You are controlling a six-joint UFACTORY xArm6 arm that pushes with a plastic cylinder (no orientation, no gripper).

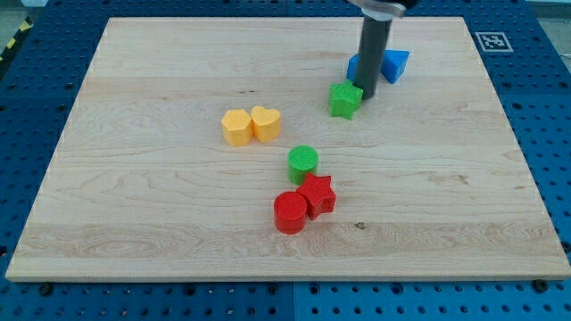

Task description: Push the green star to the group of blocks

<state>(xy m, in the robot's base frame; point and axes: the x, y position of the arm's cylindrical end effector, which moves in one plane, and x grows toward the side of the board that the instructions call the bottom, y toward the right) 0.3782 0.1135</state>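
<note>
The green star (344, 99) lies on the wooden board (134, 178) right of centre, toward the view's top. My tip (367, 94) stands at the star's right edge, touching or nearly touching it. Below and left of the star is a group: a green cylinder (302, 162), a red star (318, 193) and a red cylinder (289, 213), close together. A yellow hexagon (235, 127) and a yellow heart (266, 122) sit side by side left of centre.
Two blue blocks sit behind the rod at the view's top right: a blue block (356, 66) partly hidden by the rod and a blue triangle (394, 64). A printed marker tag (491, 41) is at the board's top right corner.
</note>
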